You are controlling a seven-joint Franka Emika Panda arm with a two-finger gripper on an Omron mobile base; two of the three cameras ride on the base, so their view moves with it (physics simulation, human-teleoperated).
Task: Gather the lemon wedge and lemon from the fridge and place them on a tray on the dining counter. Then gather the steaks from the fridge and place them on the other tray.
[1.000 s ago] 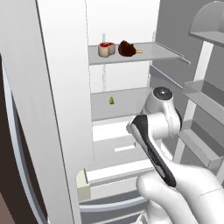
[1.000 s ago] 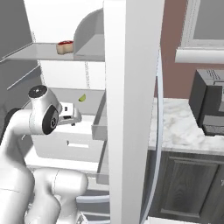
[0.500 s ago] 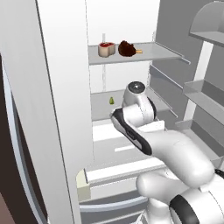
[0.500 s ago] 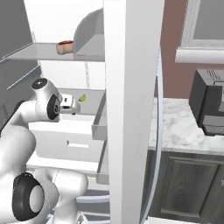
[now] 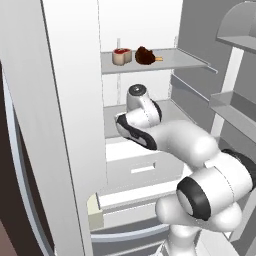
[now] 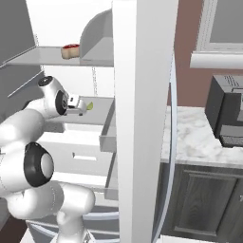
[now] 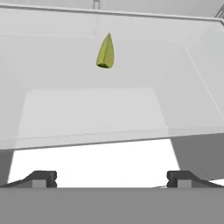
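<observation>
Between the fingers [image 7: 111, 179], which stand fully apart, nothing is held. Ahead of them the lemon wedge [image 7: 105, 52] sits untouched toward the rear edge of the middle fridge shelf [image 7: 87, 113], well apart from the tips. On the upper shelf [image 5: 170, 60] the steaks [image 5: 121, 55] remain in place beside a dark item [image 5: 145, 55]. Judged from this, no item has yet been gathered; the first pick is only being approached, and every placement on the trays is outstanding.

arm [image 5: 185, 142] swung deeper into fridge, hand nearer lemon wedge [image 7: 105, 52]
</observation>
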